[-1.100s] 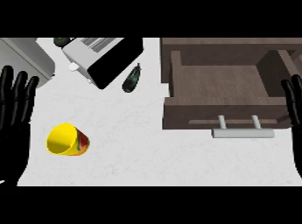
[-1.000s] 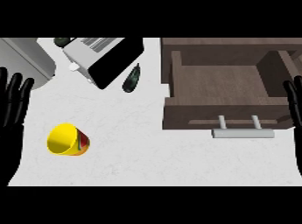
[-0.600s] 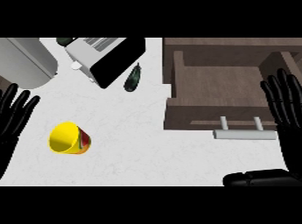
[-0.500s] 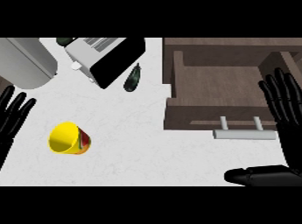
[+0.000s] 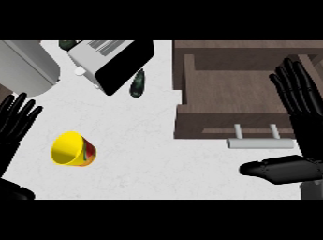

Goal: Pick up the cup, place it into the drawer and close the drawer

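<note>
One cup point(image 5: 72, 149), one drawer point(image 5: 226, 96), one toaster point(image 5: 108, 58), two hands.

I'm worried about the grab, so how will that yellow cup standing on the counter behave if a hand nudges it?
The yellow cup stands upright, so it would probably slide or tip over. It looks rigid and thin-walled, likely light, so a nudge may send it skidding.

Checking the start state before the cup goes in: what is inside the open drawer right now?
The drawer shows only its bare brown floor; the cup stands on the counter. The right hand covers the drawer's right edge, so that strip is hidden.
</note>
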You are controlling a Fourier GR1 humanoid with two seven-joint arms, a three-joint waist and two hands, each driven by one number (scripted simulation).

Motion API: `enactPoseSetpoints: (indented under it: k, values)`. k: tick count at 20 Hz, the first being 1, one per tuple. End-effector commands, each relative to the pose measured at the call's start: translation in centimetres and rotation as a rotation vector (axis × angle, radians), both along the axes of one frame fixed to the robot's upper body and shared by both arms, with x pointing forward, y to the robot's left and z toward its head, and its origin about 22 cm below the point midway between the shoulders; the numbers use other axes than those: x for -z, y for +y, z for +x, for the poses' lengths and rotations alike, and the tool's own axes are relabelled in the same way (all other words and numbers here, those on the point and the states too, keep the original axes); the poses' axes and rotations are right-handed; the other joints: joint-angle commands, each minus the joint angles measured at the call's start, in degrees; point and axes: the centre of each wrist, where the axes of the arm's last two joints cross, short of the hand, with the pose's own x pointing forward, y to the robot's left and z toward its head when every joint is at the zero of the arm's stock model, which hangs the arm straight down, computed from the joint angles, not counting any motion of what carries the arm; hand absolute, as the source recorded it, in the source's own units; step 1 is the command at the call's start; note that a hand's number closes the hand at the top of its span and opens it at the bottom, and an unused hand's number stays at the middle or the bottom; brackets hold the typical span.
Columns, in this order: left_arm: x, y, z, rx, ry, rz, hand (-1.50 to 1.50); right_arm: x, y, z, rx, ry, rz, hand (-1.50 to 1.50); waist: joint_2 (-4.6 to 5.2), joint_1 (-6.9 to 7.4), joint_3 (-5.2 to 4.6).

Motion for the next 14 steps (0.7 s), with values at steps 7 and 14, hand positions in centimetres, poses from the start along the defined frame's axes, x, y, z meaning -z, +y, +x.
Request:
enactPoseSetpoints:
  k: [7, 14]
  values:
    - [7.3, 2.7, 0.9, -0.059, 0.093, 0.07, -1.5, -0.4, 0.0, 1.4, -0.004, -0.028, -0.001, -1.5, 0.01, -0.2, -0.02]
    - [11.6, 3.9, 0.6, -0.071, 0.161, 0.093, -1.5, -0.2, -0.1, 2.3, -0.006, -0.046, 0.001, -1.5, 0.02, -0.13, -0.01]
